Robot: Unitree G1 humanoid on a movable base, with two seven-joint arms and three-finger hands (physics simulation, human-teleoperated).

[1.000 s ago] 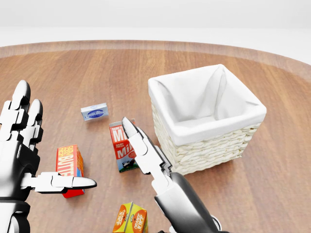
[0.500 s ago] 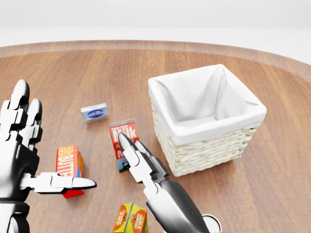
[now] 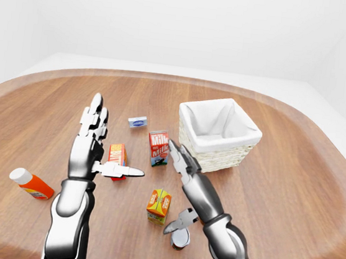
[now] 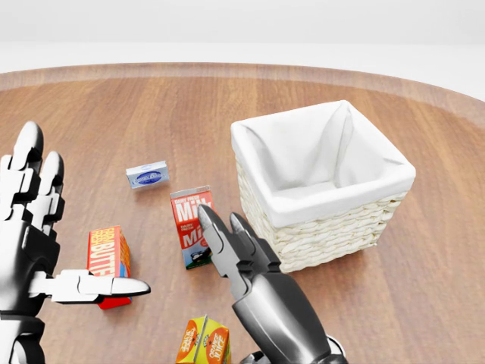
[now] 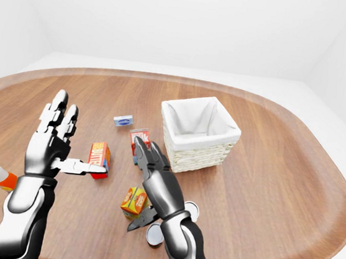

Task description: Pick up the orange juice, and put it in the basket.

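**Orange juice carton sits free below the open right hand**

The orange juice (image 3: 158, 205) stands on the wooden table (image 3: 292, 180), grasped by nothing, near the bottom of the left-eye view. The right hand (image 3: 182, 162) hangs above it with fingers spread, partly covering the milk carton (image 3: 158, 147), which stands between the juice and the lined wicker basket (image 3: 218, 135). The left hand (image 3: 91, 148) is held open and upright beside a red butter box (image 3: 117, 155). A small blue packet (image 3: 137, 122), an orange bottle (image 3: 30, 183) and a can (image 3: 180, 237) lie around.
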